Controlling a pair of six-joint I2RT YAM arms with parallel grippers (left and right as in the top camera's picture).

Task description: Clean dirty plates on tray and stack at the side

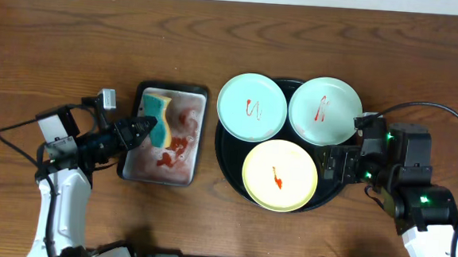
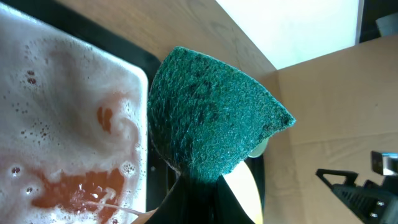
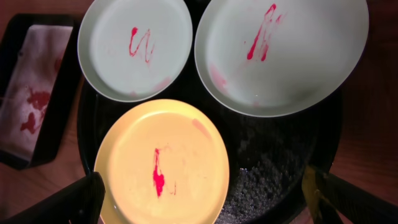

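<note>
Three plates lie on the round black tray (image 1: 330, 186): a mint one (image 1: 252, 106) at back left, a mint one (image 1: 324, 110) at back right, and a yellow one (image 1: 280, 175) in front. Each carries a red sauce smear. My left gripper (image 1: 144, 129) is shut on a teal-and-yellow sponge (image 1: 158, 118) above the sponge tray (image 1: 198, 135). In the left wrist view the sponge's green scouring face (image 2: 211, 118) fills the middle. My right gripper (image 1: 328, 164) stands open at the tray's right rim. Its fingers (image 3: 81, 200) flank the yellow plate (image 3: 165, 165) and bare tray floor (image 3: 273, 168).
The rectangular sponge tray holds white foam (image 2: 56, 118) with reddish liquid (image 2: 74, 186). Wooden table surrounds both trays. Cables trail from each arm along the left and right edges.
</note>
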